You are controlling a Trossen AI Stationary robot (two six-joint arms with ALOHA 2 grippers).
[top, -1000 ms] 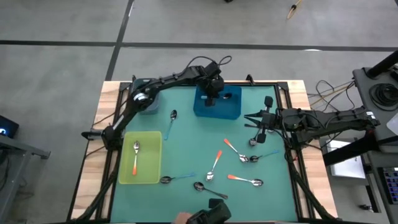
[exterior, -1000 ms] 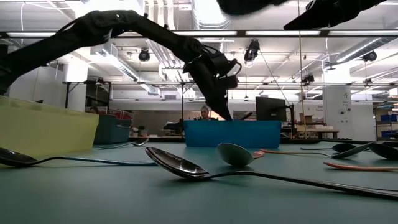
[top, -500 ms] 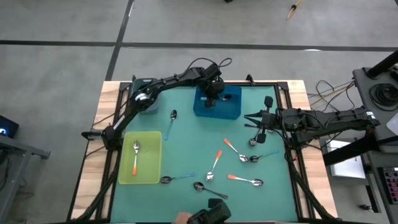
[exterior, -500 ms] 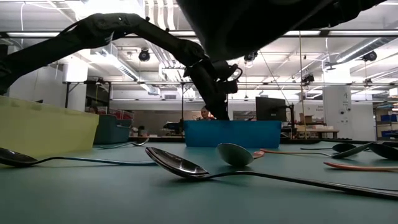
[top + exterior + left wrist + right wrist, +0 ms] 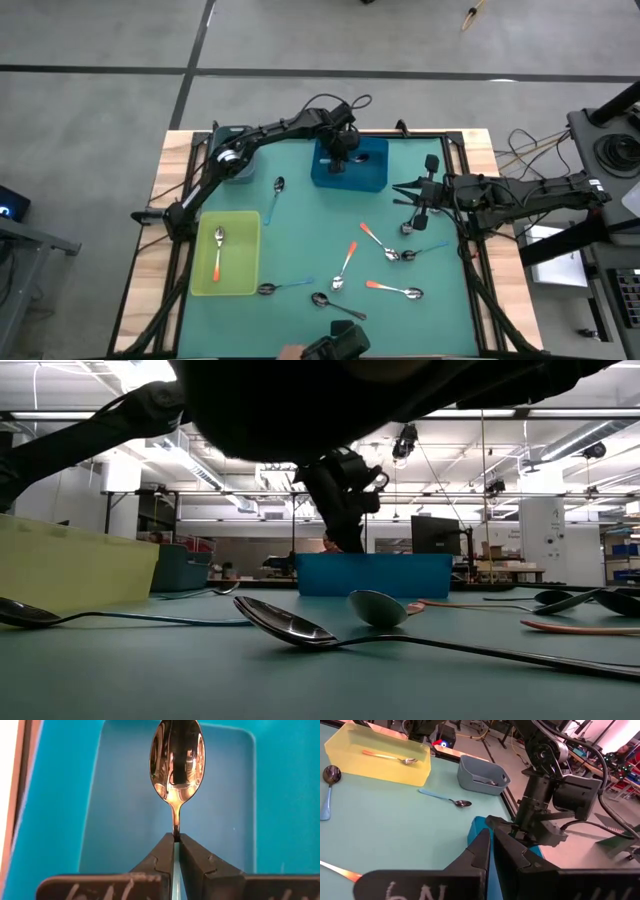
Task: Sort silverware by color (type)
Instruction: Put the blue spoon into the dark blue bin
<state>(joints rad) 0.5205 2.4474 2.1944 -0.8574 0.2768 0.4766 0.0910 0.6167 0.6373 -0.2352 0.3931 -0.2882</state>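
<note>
My left gripper (image 5: 176,837) is over the blue bin (image 5: 365,178) at the table's far side, shut on a spoon with a shiny bowl (image 5: 176,760) and a light blue handle. In the low view it (image 5: 345,535) dips behind the bin's wall (image 5: 400,575). My right gripper (image 5: 490,837) waits shut near the table's right edge (image 5: 412,205). Several spoons lie flat on the mat: orange-handled (image 5: 372,238), (image 5: 346,262), (image 5: 392,290), blue-handled (image 5: 275,195), (image 5: 425,248), (image 5: 285,288), and a dark one (image 5: 335,305). My left gripper pinches the spoon between its two fingers at the thin neck (image 5: 176,829) just behind the bowl. The light blue handle runs back between the fingers, which lie along it. The fingers point down from above, and the bowl hangs below them inside the blue bin.
A yellow bin (image 5: 245,280) at the near left holds an orange-handled spoon (image 5: 217,255). A grey bin (image 5: 235,168) sits at the far left corner. A dark shape (image 5: 330,400) close to the low camera blocks that view's top. A dark object (image 5: 335,348) lies at the near edge.
My left gripper, still shut on the spoon, has moved a little lower over the blue bin. A dark shape has spread across the top of the low view.
</note>
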